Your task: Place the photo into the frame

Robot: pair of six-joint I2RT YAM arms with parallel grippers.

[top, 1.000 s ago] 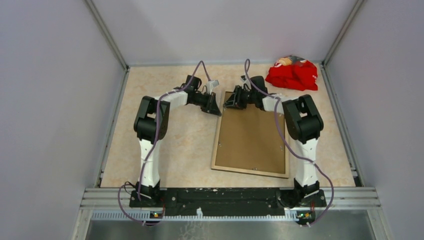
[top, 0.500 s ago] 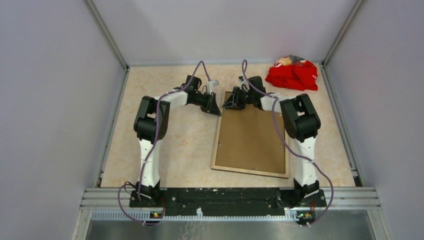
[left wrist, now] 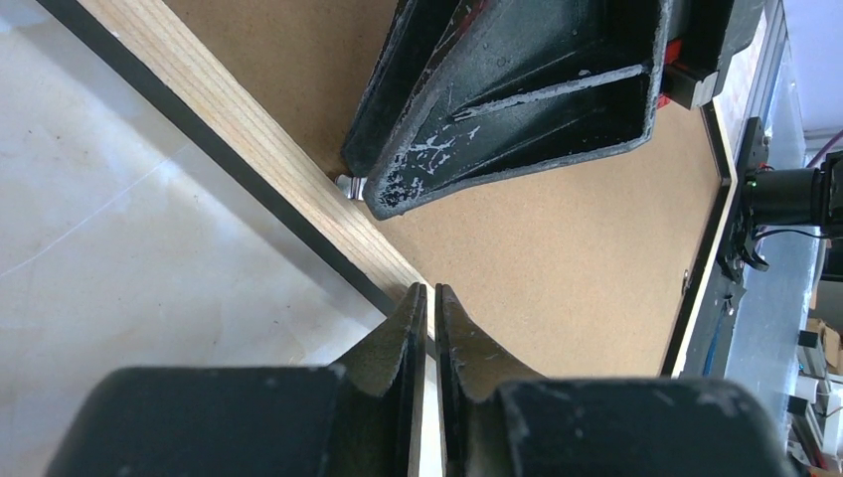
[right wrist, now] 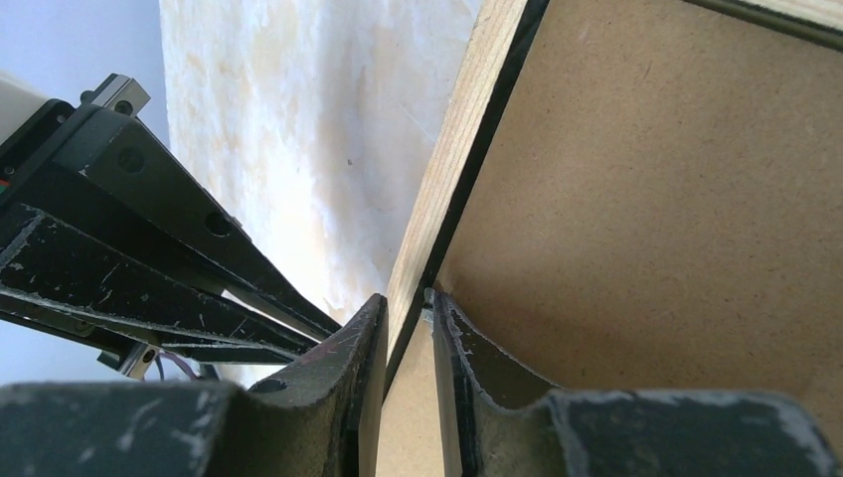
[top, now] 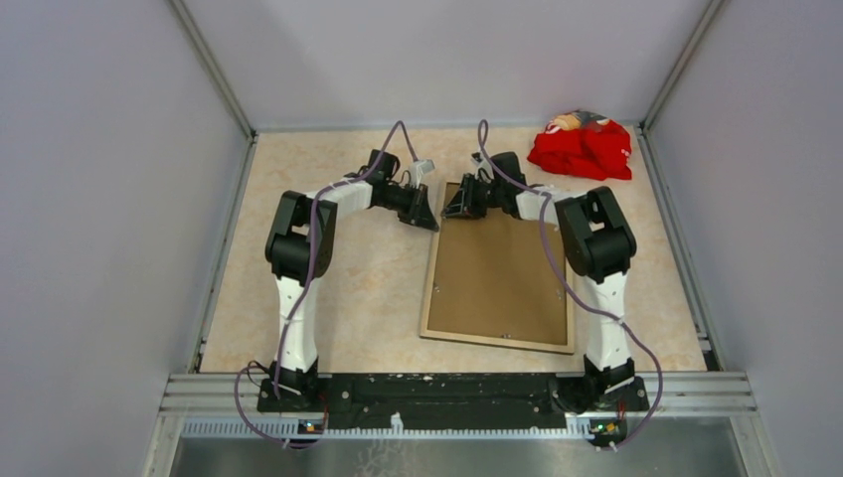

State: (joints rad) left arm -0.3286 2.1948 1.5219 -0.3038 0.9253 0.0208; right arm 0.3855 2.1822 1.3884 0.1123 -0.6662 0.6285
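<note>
The frame (top: pixel 429 298) lies face down on the table, tan wood back up, with the brown backing board (top: pixel 502 263) set in it. The photo is hidden. My right gripper (top: pixel 460 201) is at the frame's far left corner; in the right wrist view its jaws (right wrist: pixel 408 303) are inside the tan rail (right wrist: pixel 457 149), closing on a small metal tab (right wrist: pixel 429 295). My left gripper (top: pixel 427 214) is shut and empty, its tips (left wrist: pixel 430 290) at the outer edge of the rail (left wrist: pixel 258 164).
A red cloth bundle (top: pixel 582 147) lies at the far right corner. Grey walls enclose the table on three sides. The two grippers are close together at the frame's far left corner; the right one (left wrist: pixel 517 89) shows in the left wrist view.
The right gripper has shifted slightly left along the frame's far edge. The left arm and the frame have not visibly moved.
</note>
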